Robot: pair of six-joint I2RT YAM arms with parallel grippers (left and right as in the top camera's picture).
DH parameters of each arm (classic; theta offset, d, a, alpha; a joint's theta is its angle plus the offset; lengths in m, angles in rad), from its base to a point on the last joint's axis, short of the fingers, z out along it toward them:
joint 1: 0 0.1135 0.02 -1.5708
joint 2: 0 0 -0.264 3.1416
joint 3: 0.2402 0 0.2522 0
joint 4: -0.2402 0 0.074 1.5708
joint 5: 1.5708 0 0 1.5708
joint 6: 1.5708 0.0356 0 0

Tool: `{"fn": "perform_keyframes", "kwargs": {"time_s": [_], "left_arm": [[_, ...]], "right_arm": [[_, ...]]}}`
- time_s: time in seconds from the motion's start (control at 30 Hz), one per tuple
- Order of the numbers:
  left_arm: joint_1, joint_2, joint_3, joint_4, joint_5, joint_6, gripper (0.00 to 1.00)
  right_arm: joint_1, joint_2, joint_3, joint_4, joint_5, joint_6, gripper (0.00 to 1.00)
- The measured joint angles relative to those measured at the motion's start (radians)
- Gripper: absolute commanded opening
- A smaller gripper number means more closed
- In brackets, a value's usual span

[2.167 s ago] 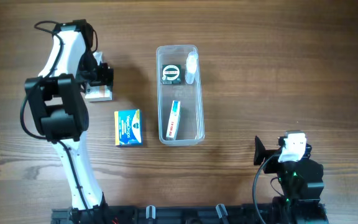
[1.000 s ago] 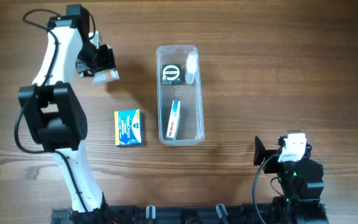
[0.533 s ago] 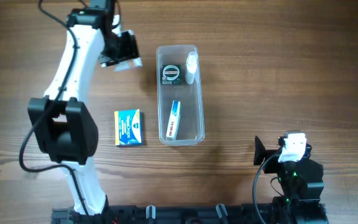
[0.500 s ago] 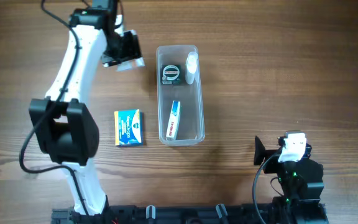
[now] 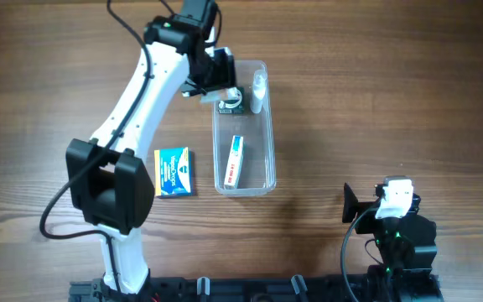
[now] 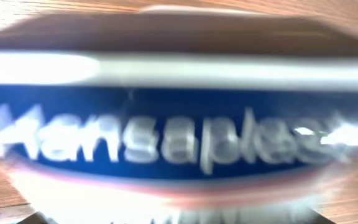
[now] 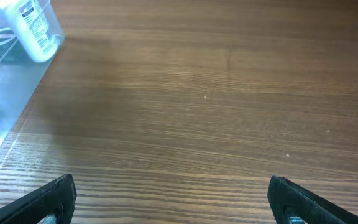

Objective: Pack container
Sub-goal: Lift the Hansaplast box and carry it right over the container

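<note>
The container (image 5: 268,172) is a long clear tub at the table's middle. It holds a square dark green box with a round white logo (image 5: 231,102), a white bottle (image 5: 258,91) and a small blue, white and red box (image 5: 236,161). My left gripper (image 5: 215,74) is over the tub's far left corner. It is shut on a white and blue Hansaplast box (image 6: 179,137), which fills the left wrist view as a blur. My right gripper (image 7: 173,202) is open and empty, low at the near right (image 5: 352,205), well clear of the tub.
A blue and yellow medicine box (image 5: 173,172) lies flat on the wood just left of the tub. The right wrist view shows the tub's corner (image 7: 5,74) and the bottle (image 7: 33,28) at its left edge, with bare wood ahead.
My left arm has lifted the Hansaplast box from the far left of the table and swung it right, to the tub's far left corner. The right arm has not moved.
</note>
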Motion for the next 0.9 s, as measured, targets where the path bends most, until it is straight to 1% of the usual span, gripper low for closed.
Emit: {"fn": "perform_keyframes", "kwargs": {"time_s": [0.33,0.53,0.73,0.9], "left_arm": [[-0.050,0.000,0.000,-0.051,0.010,-0.006,0.74],[-0.081,0.000,0.000,-0.053,0.010,-0.010,0.74],[-0.093,0.000,0.000,-0.051,0.010,-0.014,0.72],[-0.093,0.019,0.000,-0.017,0.010,-0.018,0.71]], "right_arm": [[0.000,0.000,0.000,0.000,0.000,0.000,1.00],[0.000,0.000,0.000,0.000,0.000,0.000,1.00],[0.000,0.000,0.000,0.000,0.000,0.000,1.00],[0.000,0.000,0.000,0.000,0.000,0.000,1.00]]}}
